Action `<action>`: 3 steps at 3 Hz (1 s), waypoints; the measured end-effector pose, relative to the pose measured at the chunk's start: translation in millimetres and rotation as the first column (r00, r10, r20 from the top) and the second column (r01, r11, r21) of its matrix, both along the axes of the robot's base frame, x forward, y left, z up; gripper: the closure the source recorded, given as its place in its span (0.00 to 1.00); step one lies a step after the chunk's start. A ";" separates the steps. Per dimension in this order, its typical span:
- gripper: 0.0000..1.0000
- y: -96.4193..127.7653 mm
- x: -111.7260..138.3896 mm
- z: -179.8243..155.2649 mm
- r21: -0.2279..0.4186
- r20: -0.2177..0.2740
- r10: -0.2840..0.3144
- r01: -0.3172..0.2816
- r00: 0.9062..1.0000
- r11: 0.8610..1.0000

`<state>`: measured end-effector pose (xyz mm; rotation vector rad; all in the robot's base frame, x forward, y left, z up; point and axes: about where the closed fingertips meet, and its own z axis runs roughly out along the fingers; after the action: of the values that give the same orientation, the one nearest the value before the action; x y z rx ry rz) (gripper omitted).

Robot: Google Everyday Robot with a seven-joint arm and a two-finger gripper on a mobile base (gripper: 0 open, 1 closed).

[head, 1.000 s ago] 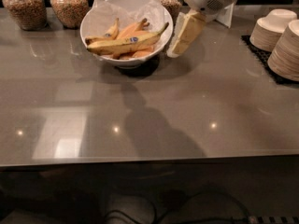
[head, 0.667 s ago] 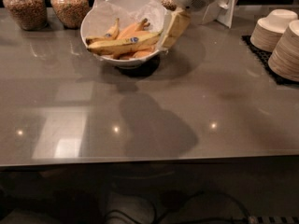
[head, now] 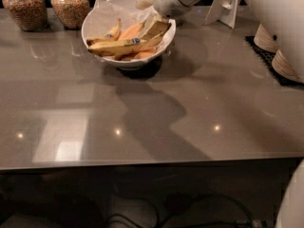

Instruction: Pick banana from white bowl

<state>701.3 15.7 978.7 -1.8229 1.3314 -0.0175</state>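
Tool (head: 155, 29) in white bowl (head: 124, 63), among bananas (head: 130, 32)

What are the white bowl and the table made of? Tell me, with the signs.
The white bowl: likely glazed ceramic or plastic, smooth opaque rim, lined with crumpled paper. The table: grey, polished, stone or laminate; it shows glints. The gripper hangs over the bowl's right rim.

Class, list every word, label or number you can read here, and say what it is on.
Nothing can be read.
Blue sticker on the banana: too small to read.
White card stand: no print visible.
Gripper, at the right side of the white bowl: no markings visible.
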 end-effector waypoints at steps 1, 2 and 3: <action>0.56 12.8 5.5 -18.0 0.007 -0.030 0.020 -0.020 0.999 1.000; 0.57 26.8 3.2 -34.2 0.016 -0.066 0.047 -0.046 0.997 0.999; 0.54 39.5 0.0 -43.8 0.027 -0.094 0.074 -0.071 0.993 0.997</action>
<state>701.2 55.2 934.9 -1.8704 1.3237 0.1245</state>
